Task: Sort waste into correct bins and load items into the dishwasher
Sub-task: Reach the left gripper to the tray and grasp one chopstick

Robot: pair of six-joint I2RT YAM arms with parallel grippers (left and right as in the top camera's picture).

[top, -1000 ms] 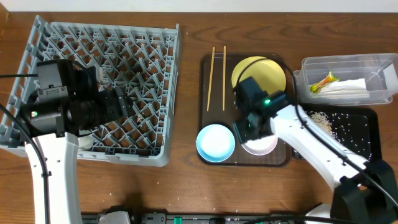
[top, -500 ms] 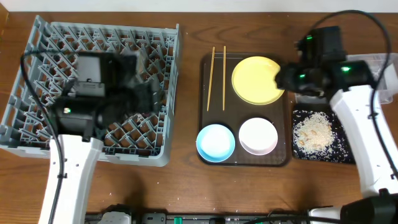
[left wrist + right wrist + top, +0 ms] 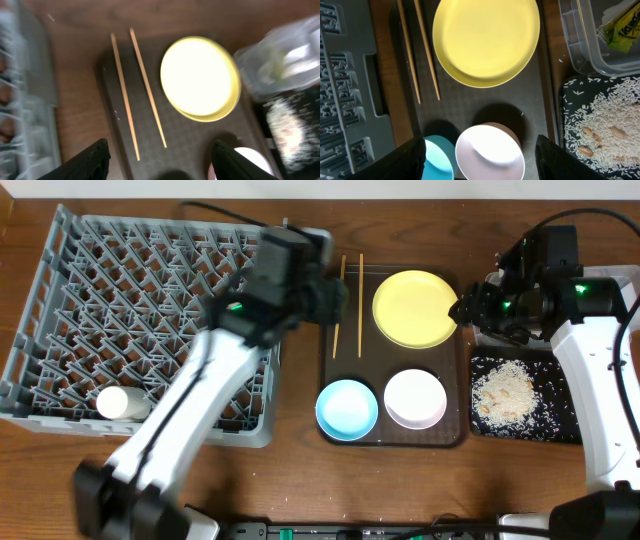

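I'm holding the left gripper (image 3: 165, 160), fingers spread and empty, above two thin wooden chopsticks (image 3: 148, 90) on the dark brown serving tray (image 3: 190, 140). Pinching off-centre risks one rolling away. The right gripper (image 3: 485, 160) is gaping too.

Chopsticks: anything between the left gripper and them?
Nothing visible. The left gripper hangs open over the chopsticks. They lie bare and side by side on the brown tray. The plate sits to one side, apart from them.
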